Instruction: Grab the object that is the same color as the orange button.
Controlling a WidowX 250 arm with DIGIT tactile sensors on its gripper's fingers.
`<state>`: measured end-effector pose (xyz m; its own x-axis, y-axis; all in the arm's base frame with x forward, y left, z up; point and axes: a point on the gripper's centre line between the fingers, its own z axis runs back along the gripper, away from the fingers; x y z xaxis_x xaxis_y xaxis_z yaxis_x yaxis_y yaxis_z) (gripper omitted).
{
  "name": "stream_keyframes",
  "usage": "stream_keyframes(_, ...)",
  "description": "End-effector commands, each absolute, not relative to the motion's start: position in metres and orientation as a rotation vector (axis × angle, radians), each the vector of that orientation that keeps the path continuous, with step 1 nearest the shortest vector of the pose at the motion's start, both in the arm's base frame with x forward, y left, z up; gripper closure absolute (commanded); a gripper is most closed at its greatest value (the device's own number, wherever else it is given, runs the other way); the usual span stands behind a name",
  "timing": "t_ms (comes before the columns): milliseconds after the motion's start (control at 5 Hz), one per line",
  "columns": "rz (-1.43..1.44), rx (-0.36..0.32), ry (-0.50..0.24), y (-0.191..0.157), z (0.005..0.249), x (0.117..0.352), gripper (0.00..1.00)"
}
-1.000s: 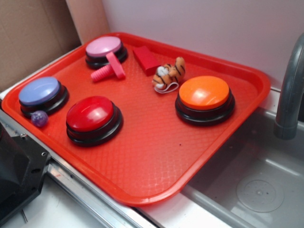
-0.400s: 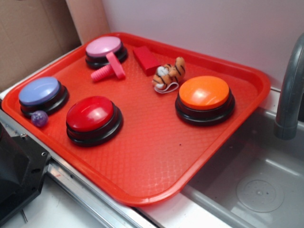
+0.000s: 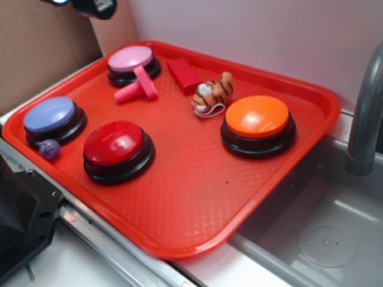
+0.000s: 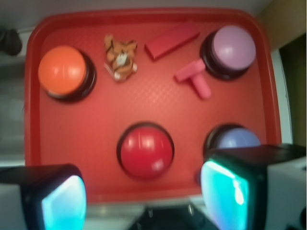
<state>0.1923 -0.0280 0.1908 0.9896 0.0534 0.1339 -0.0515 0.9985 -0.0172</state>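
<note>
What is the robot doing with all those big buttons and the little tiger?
The robot's open pincer hangs high above the red tray, holding nothing. It is meant to pick the thing colored like the orange button, which is the little tiger toy lying right beside that button. Nothing has been grabbed yet. The red button, pink bolt and red block sit untouched.

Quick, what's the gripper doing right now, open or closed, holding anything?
Gripper: open, holding nothing, high above the red tray, not touching the plush tiger.
</note>
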Motion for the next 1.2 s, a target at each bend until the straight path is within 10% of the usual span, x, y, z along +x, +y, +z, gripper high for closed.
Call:
stream_keyframes(0, 0.075, -0.079, -0.182, -0.021, 0.141, 0.258, 0.0)
stream_keyframes(1000, 0.106, -0.11, -0.114, -0.031, 0.048, 0.313, 0.0)
